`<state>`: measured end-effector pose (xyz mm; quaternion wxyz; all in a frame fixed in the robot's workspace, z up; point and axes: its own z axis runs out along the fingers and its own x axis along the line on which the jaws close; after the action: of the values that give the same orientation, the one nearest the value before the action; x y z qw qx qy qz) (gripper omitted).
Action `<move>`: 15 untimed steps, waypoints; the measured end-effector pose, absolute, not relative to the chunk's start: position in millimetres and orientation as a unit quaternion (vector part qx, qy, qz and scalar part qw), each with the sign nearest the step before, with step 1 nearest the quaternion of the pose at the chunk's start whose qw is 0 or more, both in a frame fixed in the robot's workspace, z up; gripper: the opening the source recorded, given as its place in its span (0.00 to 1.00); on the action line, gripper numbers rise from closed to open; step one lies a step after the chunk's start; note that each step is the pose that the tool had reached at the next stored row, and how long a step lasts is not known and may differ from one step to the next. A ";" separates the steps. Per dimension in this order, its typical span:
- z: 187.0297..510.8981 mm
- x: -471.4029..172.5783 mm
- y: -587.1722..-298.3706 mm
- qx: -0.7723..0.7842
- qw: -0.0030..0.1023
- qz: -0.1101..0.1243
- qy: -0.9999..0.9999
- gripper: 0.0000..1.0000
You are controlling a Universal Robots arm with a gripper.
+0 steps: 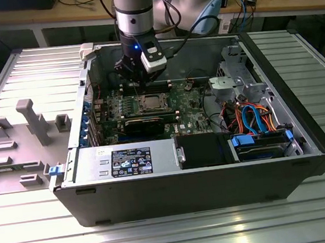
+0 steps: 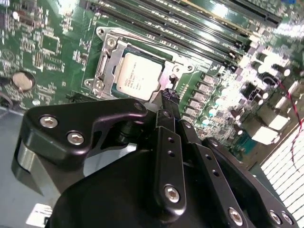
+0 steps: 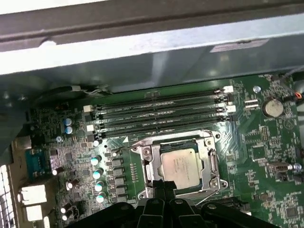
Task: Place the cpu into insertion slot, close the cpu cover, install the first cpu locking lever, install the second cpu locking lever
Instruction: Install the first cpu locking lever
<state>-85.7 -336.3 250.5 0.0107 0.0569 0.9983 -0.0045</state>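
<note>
Though tiny in exterior view, cpu (image 1: 149, 103) (near hand (image 1: 136, 80))

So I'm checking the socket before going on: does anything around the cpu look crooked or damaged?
Nothing stands out. The cpu lies flat and square in the insertion slot, the cpu cover frames it evenly, and the gripper is at the socket's edge.

Cpu (image 3: 179, 165) top: shiny silver w/ small dark print. Cover (image 3: 207, 156) & slot (image 3: 142, 156) rim: bright silver. Board (image 3: 266, 156): green, speckled w/ tiny silver parts; long black slots (image 3: 161, 116) run in parallel stripes. Claw (image 2: 170, 97): matte black, silver screws. Case (image 1: 176, 187): black outside, grey inside; cables (image 1: 255, 117) orange & blue. Table (image 1: 181, 231): ribbed silver-grey.
</note>
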 end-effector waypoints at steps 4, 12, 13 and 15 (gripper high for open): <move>250.0 -94.1 -336.2 0.047 0.011 -0.004 0.999 0.11; 249.6 -108.2 -336.3 0.026 0.012 -0.004 1.000 0.11; 249.6 -109.7 -336.3 0.025 0.013 -0.004 1.000 0.11; 249.6 -118.0 -336.3 0.023 0.013 -0.004 1.000 0.11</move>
<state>-118.0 -336.3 249.6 0.0126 0.0232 0.9996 -0.0039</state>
